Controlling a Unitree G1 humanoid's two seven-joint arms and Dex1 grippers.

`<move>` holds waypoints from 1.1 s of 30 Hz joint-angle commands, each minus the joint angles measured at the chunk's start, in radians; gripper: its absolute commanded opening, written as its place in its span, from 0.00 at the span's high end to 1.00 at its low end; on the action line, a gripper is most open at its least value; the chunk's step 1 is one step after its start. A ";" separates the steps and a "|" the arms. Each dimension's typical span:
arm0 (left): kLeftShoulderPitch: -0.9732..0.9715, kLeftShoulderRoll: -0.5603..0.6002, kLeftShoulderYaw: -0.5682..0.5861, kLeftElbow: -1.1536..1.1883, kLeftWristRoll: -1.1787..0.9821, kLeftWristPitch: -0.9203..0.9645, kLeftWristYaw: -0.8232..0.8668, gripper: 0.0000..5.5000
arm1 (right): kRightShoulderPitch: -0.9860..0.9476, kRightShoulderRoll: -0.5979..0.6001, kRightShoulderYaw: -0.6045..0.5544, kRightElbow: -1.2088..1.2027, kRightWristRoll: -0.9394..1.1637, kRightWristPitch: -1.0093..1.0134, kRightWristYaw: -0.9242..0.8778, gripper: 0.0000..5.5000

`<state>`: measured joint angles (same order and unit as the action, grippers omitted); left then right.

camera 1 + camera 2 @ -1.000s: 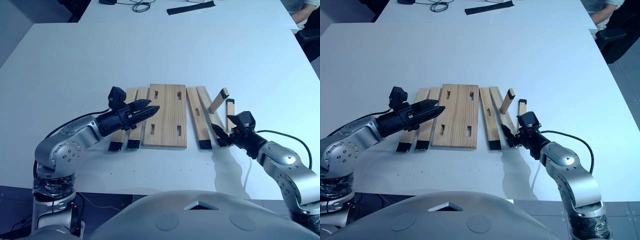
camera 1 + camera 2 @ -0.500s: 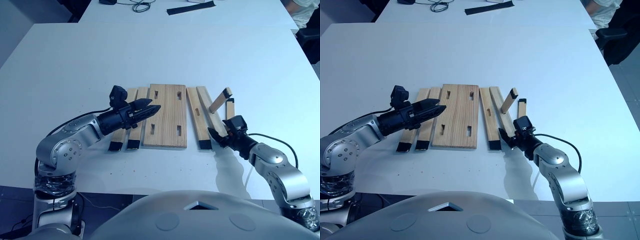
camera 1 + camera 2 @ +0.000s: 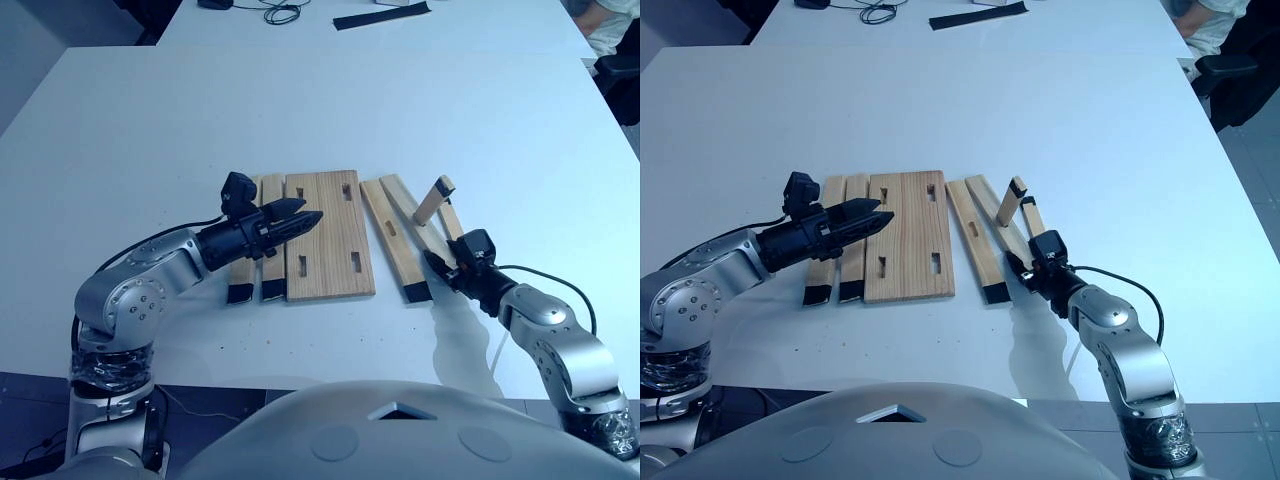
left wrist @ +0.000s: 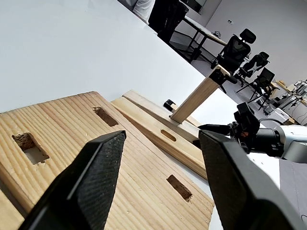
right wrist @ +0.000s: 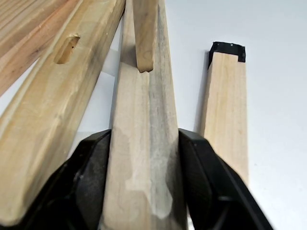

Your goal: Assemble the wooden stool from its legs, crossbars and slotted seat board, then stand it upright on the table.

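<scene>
- Right end effector (image 3: 437, 266) has gone from spread just off the near end of the outer right leg (image 5: 141, 143) to pinching it, one finger on each side.
- With that grip the leg has swung: its far end now lies nearer the seat board (image 3: 328, 235), and the inner leg (image 3: 388, 235) beside it has turned the same way.
- One crossbar (image 3: 432, 202) stands upright with its lower end in the held leg's slot, and it has come round with the leg without dropping out.
- A second crossbar (image 5: 225, 115) lies flat on the counter (image 3: 150, 130) just beside the held leg, apart from it.
- Left end effector (image 3: 308, 211) hovers with fingers spread over the board's left edge and holds nothing. It has barely moved, though the board and the two left legs (image 3: 273, 270) have turned slightly.
- As I judge it, this is an early step: one joint is started, and all four legs and the board lie flat.
- The upright crossbar looks loosely seated, so I would lift the leg gently.
</scene>
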<state>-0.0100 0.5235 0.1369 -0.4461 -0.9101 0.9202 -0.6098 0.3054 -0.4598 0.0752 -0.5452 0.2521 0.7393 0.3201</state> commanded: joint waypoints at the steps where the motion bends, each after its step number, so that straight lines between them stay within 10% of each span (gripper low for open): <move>1: -0.019 0.001 -0.006 0.011 0.012 -0.010 0.007 0.49 | -0.003 0.008 0.006 0.014 -0.007 0.025 -0.004 0.63; 21: -0.092 -0.017 0.048 0.097 -0.023 -0.010 0.021 0.49 | -0.258 0.051 -0.175 0.002 0.124 0.008 0.044 0.63; 33: -0.270 -0.028 -0.032 0.127 -0.120 0.049 -0.051 0.49 | -0.502 -0.145 -0.432 0.078 0.844 0.260 0.456 0.63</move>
<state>-0.2558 0.4726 0.1664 -0.3007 -1.0691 0.9756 -0.6065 -0.1487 -0.5518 -0.3287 -0.4925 1.0145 0.9640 0.7234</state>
